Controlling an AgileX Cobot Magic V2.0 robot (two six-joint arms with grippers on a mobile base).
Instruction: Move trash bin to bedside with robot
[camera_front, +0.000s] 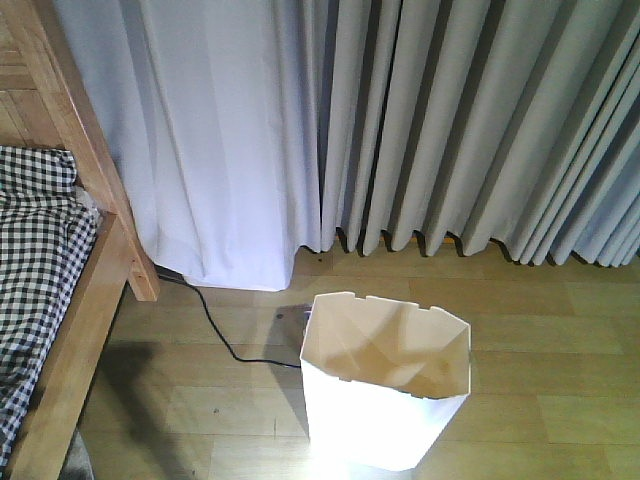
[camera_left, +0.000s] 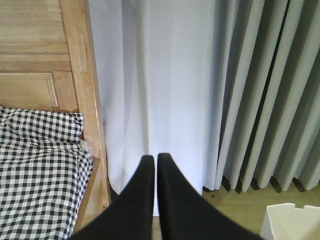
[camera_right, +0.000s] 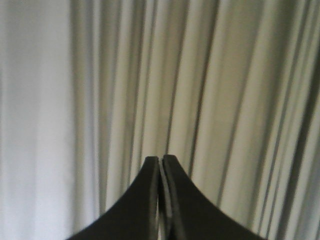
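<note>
The white faceted trash bin (camera_front: 372, 412) stands upright on the wooden floor, open top showing its cream inside. It is right of the bed, about a bin's width of floor away from the wooden bed frame (camera_front: 95, 300) with checked bedding (camera_front: 35, 255). In the left wrist view my left gripper (camera_left: 155, 158) is shut with nothing in it, pointing at the curtain beside the bed post (camera_left: 87, 85); the bin's rim corner (camera_left: 292, 220) shows at the lower right. My right gripper (camera_right: 161, 159) is shut and empty, facing only curtain folds. Neither arm shows in the front view.
A loose black cable (camera_front: 215, 328) runs over the floor from the bed post toward the bin's back left. Floor-length grey curtains (camera_front: 400, 120) hang along the far side. Wooden floor (camera_front: 560, 340) extends right of the bin.
</note>
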